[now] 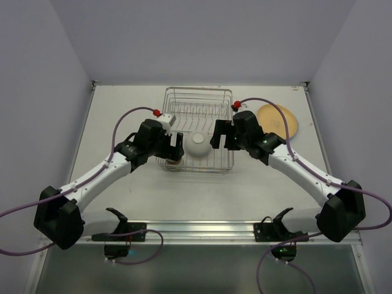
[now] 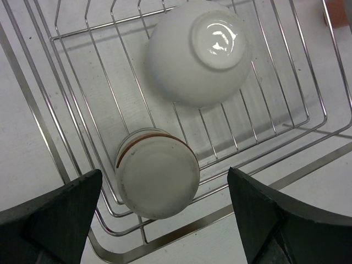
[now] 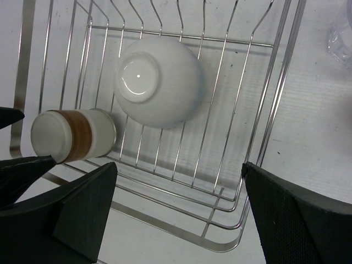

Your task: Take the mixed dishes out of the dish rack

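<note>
The silver wire dish rack (image 1: 199, 107) stands mid-table. A white bowl (image 1: 198, 146) lies upside down in its near half. A small brown-banded cup (image 2: 158, 173) stands upside down in the rack's near left corner. My left gripper (image 1: 173, 152) hovers open right above the cup, one finger on each side, and shows in its own wrist view (image 2: 165, 214). My right gripper (image 1: 222, 138) is open and empty over the rack's near right part (image 3: 179, 212), beside the bowl (image 3: 159, 80). The yellow-orange plate (image 1: 277, 120) lies on the table to the right. The lilac and blue plates are out of view.
A clear glass (image 3: 341, 33) stands on the table outside the rack's right side. A salmon-pink edge (image 2: 336, 11) shows beyond the rack in the left wrist view. Upright tines fill the rack's far half. White walls close in the table.
</note>
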`<state>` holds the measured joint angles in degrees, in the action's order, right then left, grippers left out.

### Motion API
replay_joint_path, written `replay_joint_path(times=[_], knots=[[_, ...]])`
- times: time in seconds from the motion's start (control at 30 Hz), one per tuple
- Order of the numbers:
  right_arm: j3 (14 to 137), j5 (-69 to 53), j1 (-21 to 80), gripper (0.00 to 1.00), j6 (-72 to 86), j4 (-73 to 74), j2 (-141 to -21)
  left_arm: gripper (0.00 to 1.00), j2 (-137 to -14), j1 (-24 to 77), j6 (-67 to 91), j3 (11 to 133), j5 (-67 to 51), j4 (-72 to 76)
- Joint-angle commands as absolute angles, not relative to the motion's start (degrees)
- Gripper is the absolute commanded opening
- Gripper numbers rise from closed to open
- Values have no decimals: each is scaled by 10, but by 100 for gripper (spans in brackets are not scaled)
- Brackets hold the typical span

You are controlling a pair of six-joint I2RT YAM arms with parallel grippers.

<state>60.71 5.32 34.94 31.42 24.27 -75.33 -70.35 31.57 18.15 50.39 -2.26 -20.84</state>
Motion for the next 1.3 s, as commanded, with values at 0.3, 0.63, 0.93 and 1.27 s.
replay_joint_path(times=[0.3, 0.63, 0.93, 1.27], knots=[[600, 52, 352, 99, 304, 211, -729, 100, -747, 334, 166, 544, 32, -224], [590, 44, 352, 99, 305, 200, -725, 100, -726, 334, 166, 558, 44, -237], [583, -23, 352, 98, 305, 161, -728, 100, -737, 334, 186, 559, 32, -233], [620, -25, 388, 99, 311, 170, -790, 100, -620, 275, 227, 529, 55, -201]])
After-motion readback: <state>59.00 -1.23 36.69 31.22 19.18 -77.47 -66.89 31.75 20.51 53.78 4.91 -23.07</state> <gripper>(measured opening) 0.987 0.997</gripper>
